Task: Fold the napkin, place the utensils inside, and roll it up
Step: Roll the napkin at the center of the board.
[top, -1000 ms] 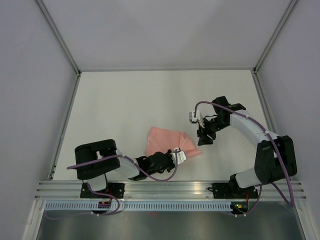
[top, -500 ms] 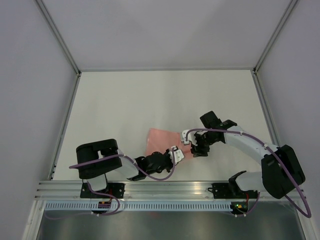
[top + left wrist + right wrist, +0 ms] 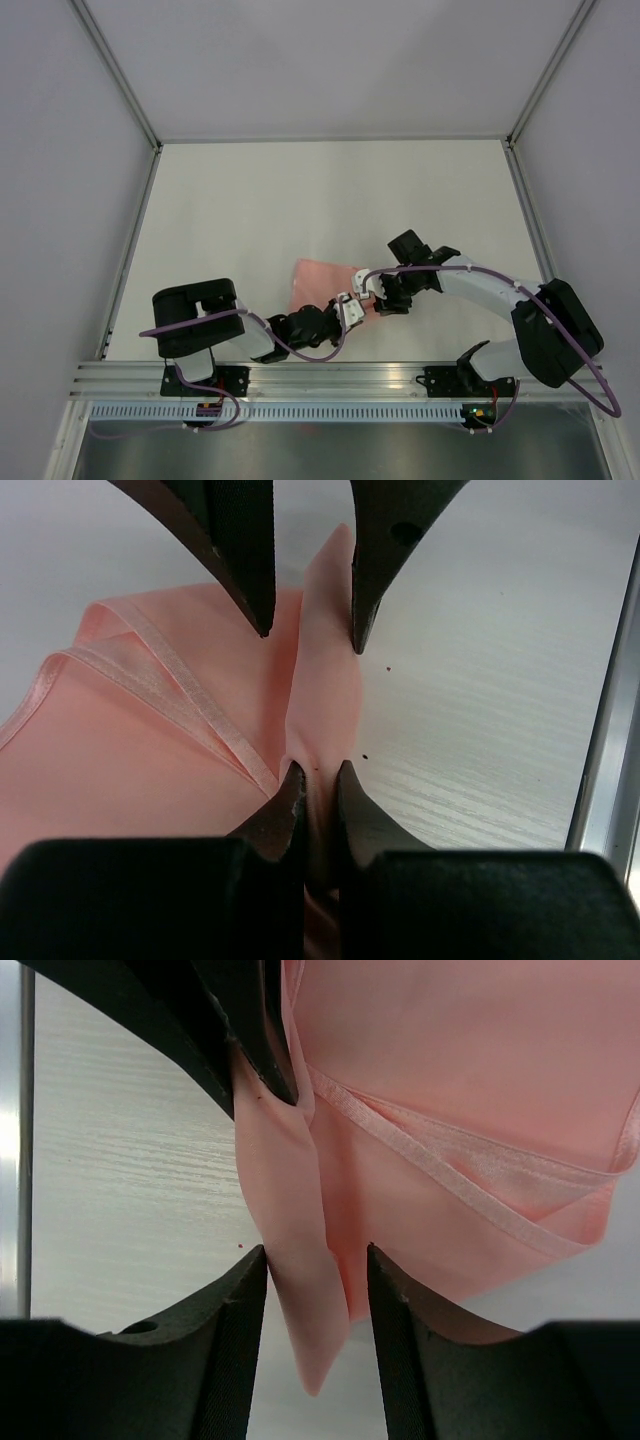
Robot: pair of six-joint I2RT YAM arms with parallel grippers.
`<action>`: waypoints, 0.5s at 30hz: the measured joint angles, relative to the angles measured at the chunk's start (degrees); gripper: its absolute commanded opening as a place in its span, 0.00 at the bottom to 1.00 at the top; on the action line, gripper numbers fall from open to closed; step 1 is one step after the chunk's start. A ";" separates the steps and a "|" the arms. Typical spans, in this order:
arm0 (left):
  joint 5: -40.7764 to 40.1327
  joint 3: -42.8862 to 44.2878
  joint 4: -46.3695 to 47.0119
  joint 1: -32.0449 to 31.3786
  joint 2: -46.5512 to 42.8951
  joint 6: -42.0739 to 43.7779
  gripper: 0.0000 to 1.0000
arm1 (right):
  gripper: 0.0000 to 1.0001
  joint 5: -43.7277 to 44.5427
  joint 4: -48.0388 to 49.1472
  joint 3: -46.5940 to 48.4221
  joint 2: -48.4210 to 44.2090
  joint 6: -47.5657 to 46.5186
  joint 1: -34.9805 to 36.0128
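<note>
Fold step was in hand. Left gripper (image 3: 318,776) pinched napkin (image 3: 150,730) flap between its tips, rest of cloth ahead-left of it. Right gripper (image 3: 315,1260) was spread, straddling the same flap, apparently not gripping yet. Next move needed: right to close on flap, then pull fold over.

Surface: white matte tabletop (image 3: 300,200) with a faint streaked grain.
Near edge: ribbed aluminium rail (image 3: 340,375) running along its width.
Lying on it: salmon-pink cloth napkin (image 3: 318,280), close to the middle of the near edge, in overlapping layers with shiny hemmed borders showing.
Napkin's right corner: gathered into a narrow raised ridge.
Marks: tiny dark specks (image 3: 388,666) on the tabletop just beside the napkin.
</note>
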 measured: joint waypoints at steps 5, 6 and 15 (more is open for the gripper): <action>0.11 -0.35 0.44 -0.04 -0.09 0.26 0.03 | 0.40 1.09 0.57 0.00 3.37 0.44 0.44; 0.07 -0.24 0.22 -0.09 -0.15 0.48 0.05 | 0.39 1.60 0.72 0.00 4.13 0.66 0.55; -2.62 0.76 -4.90 0.35 -2.25 2.05 0.40 | 0.14 2.34 -3.54 4.85 9.77 -0.52 1.25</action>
